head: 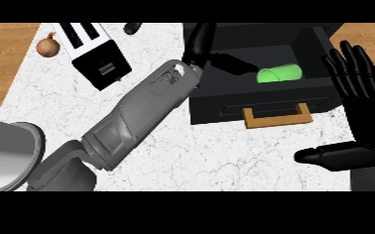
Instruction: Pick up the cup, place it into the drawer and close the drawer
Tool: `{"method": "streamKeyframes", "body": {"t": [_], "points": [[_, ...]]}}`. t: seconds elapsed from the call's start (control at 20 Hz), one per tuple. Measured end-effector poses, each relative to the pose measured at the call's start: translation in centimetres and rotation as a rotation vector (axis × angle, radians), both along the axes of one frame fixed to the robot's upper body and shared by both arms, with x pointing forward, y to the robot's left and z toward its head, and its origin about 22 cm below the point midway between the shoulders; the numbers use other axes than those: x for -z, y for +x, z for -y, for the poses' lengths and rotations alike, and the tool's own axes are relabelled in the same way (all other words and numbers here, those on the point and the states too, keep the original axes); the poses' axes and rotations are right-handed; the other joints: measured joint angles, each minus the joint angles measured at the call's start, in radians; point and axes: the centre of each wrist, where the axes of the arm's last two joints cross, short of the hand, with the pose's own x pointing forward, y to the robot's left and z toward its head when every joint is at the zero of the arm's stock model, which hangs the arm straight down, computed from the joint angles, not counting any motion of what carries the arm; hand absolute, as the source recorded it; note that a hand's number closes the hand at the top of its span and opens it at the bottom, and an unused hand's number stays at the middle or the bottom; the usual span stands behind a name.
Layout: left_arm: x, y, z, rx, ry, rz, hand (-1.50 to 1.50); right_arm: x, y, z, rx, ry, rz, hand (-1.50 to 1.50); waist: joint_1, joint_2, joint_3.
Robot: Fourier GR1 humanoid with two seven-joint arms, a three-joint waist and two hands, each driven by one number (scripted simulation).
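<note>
The small bright-green cylindrical cup (280, 73) lies on its side inside the open black box-shaped drawer (219, 106), toward the middle-right of the compartment, with its long axis running roughly left to right across the view and slightly tilted. The left hand (219, 54), black and mounted on a grey forearm that crosses the white marbled counter (183, 148) diagonally from lower left, reaches over the drawer's left portion. Its fingers (238, 65) extend toward the cup, and one fingertip ends at or just beside the cup's left end; no finger is seen curled round the cup, so the hand reads as relaxed and released, although contact at that tip cannot be ruled out. The cup therefore lies to the right of the left hand, along the line of its extended fingers. The right hand (350, 79) stands at the view's right edge, fingers straight and upward, thumb (330, 154) spread below, holding nothing; it is resting. The placing step appears complete; the closing step is not yet done. The drawer's tan wooden handle (277, 116) faces the robot on the front panel, below the cup. The handle lies nearer to the right hand than to the left, which is inside the drawer's volume. Judgement: the left hand must clear the compartment before the front panel is pushed away from the robot.
</note>
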Motion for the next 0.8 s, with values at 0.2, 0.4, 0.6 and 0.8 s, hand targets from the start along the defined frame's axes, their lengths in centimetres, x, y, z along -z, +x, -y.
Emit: {"method": "streamKeyframes", "body": {"t": [0.2,0.4,0.6,0.8], "points": [[-1.0,-0.1,0.5,0.014,-0.074,0.043,-1.5,-0.4,-0.7,0.1,-0.073,0.01,-0.01,1.5,0.014,-0.004,0.0],[-2.0,0.1,0.6,0.015,-0.128,0.061,-1.5,-1.4,-1.5,1.1,-0.103,-0.075,0.0,1.5,0.04,-0.011,-0.001],[-3.2,0.4,-0.2,0.009,-0.175,0.04,-1.5,-2.1,-2.5,1.1,-0.117,-0.206,-0.017,1.5,0.067,-0.018,-0.001],[-4.4,0.8,-2.0,-0.006,-0.217,0.029,-1.5,-2.6,-3.6,1.2,-0.103,-0.326,-0.035,1.5,0.085,-0.022,-0.001]]}}
